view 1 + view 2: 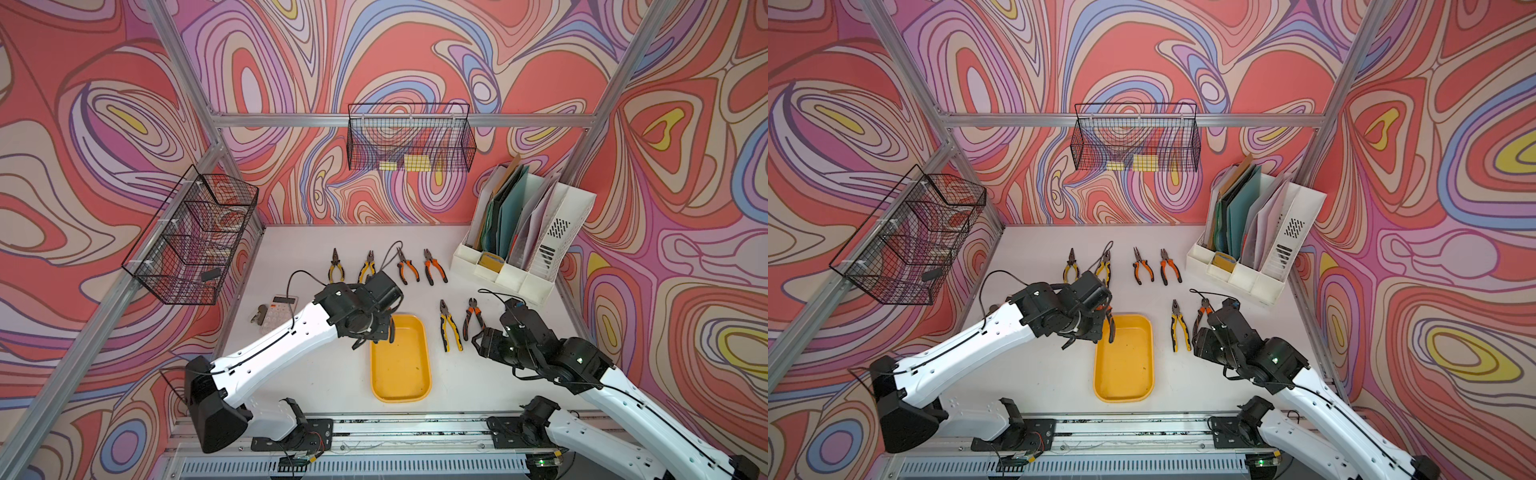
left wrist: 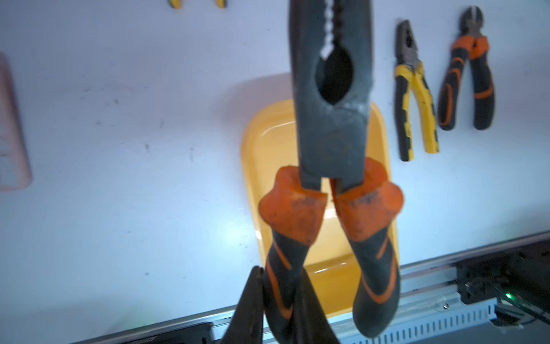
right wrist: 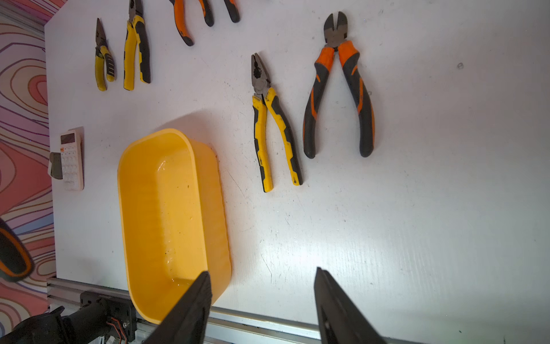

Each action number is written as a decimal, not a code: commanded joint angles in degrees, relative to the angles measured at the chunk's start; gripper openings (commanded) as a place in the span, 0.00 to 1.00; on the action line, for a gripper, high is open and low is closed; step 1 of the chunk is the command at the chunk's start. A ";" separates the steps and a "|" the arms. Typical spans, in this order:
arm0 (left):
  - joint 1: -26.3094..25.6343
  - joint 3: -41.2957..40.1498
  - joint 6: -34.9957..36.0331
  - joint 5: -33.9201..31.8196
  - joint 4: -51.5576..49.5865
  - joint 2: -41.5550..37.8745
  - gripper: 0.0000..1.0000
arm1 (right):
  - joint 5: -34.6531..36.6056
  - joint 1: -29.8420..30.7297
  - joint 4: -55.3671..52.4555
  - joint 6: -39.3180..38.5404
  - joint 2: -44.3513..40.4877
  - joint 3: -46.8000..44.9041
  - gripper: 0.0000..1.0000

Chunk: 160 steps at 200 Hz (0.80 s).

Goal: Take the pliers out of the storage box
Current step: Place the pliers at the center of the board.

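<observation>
The yellow storage box (image 1: 400, 370) (image 1: 1124, 374) sits at the table's front middle and holds nothing. My left gripper (image 1: 380, 332) (image 2: 281, 286) is shut on one handle of an orange-and-black pair of pliers (image 2: 330, 134) (image 1: 1110, 328). It hangs above the box's far left corner. Several other pliers lie in a back row (image 1: 405, 268). Two more lie right of the box, one yellow-handled (image 1: 449, 328) (image 3: 273, 131) and one orange-handled (image 1: 473, 316) (image 3: 339, 89). My right gripper (image 1: 478, 338) (image 3: 262, 271) hovers open near these two, with nothing between its fingers.
A calculator (image 1: 279, 309) lies at the table's left edge. At the back right stands a white file organizer (image 1: 523, 249). Black mesh baskets hang on the left frame (image 1: 195, 237) and the back rail (image 1: 409, 141). An aluminium rail (image 1: 415, 428) runs along the front.
</observation>
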 commanded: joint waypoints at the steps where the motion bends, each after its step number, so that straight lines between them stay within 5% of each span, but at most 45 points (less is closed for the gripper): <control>1: 6.89 -2.63 8.30 -1.20 -5.10 -3.14 0.00 | 0.92 0.32 -0.20 -0.58 -0.39 1.40 0.60; 44: 18.32 -11.39 14.67 4.03 -1.97 -5.16 0.00 | 1.28 0.32 0.05 -0.32 -0.31 1.33 0.59; 71: 18.70 -17.11 13.58 9.90 3.03 -4.49 0.00 | 1.73 0.33 0.56 -0.13 -0.23 0.97 0.59; 160: 18.75 -24.24 10.76 11.45 13.96 9.58 0.00 | 1.99 0.32 1.33 0.37 0.46 0.65 0.59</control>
